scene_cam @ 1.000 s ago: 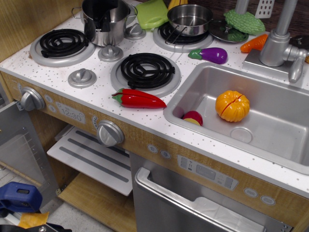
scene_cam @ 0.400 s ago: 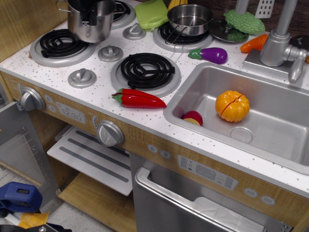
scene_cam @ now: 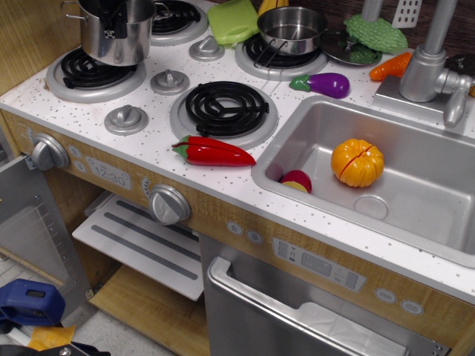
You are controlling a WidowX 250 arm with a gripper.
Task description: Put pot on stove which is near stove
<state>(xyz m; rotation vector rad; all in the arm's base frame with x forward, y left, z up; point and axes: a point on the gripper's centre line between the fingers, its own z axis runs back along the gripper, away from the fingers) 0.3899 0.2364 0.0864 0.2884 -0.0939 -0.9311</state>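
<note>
The tall steel pot (scene_cam: pixel 115 41) is at the far left, over the back part of the front-left stove burner (scene_cam: pixel 85 76). I cannot tell whether it hangs just above the coil or touches it. My gripper (scene_cam: pixel 115 16) comes down from the top edge, its dark fingers shut on the pot's rim, one reaching inside. The back-left burner (scene_cam: pixel 177 18) is bare behind the pot. The front-middle burner (scene_cam: pixel 226 108) is bare too. The fourth burner (scene_cam: pixel 261 58) carries a shallow steel pan (scene_cam: pixel 291 28) with a wire handle.
A red pepper (scene_cam: pixel 214 152) lies in front of the middle burner, with an eggplant (scene_cam: pixel 323 84) by the sink (scene_cam: pixel 445 222). An orange pumpkin (scene_cam: pixel 357 162) lies in the sink. The faucet (scene_cam: pixel 429 63), a carrot (scene_cam: pixel 391 67), a green mitt (scene_cam: pixel 233 21) and round knobs (scene_cam: pixel 170 80) stand nearby.
My gripper has carried the pot left and toward the front, off the counter in front of the back-left burner and over the front-left one. The back-left coil now shows.
</note>
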